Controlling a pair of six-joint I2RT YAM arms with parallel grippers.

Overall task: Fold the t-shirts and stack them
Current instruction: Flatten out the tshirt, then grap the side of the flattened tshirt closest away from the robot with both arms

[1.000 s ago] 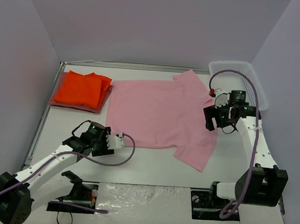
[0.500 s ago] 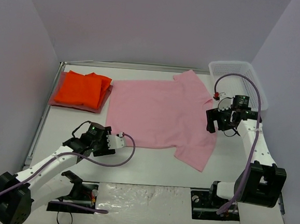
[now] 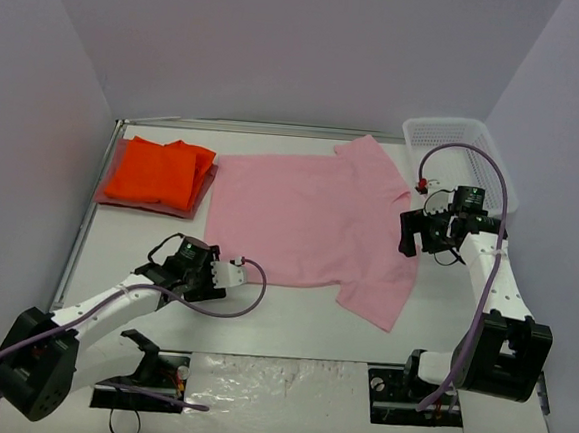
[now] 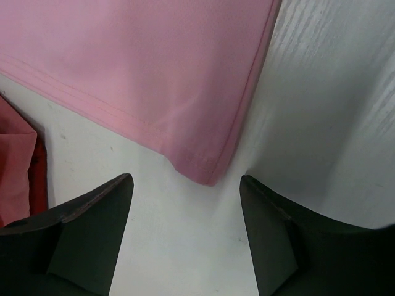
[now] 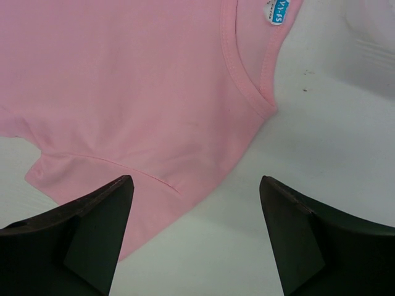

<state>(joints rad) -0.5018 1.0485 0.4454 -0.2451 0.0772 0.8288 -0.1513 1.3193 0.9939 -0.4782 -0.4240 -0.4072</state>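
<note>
**Both arms edge toward the pink shirt's corners, jaws wide**

Since a second ago the left gripper has slid a little toward the right along the near side of the table, and its shoulder has swung with it. The right gripper has drifted slightly toward the table's right edge. None of the cloth has shifted.

The overhead view shows the whole layout. The light pink t-shirt lies spread flat across the middle of the table, hem toward the left edge and collar toward the right. The orange t-shirt lies folded at the far left corner on top of the folded pinkish-red t-shirt. The white mesh basket stands at the far right corner.

Only the wrist cameras show detail. On the left, the near hem corner, with its double stitching, sits between the spread fingers, which grip nothing. On the right, the ribbed neckline carries a blue label, and a shoulder seam runs down to the sleeve. These jaws are also wide apart and hold nothing.

The pink cloth is smooth, with few wrinkles.
</note>
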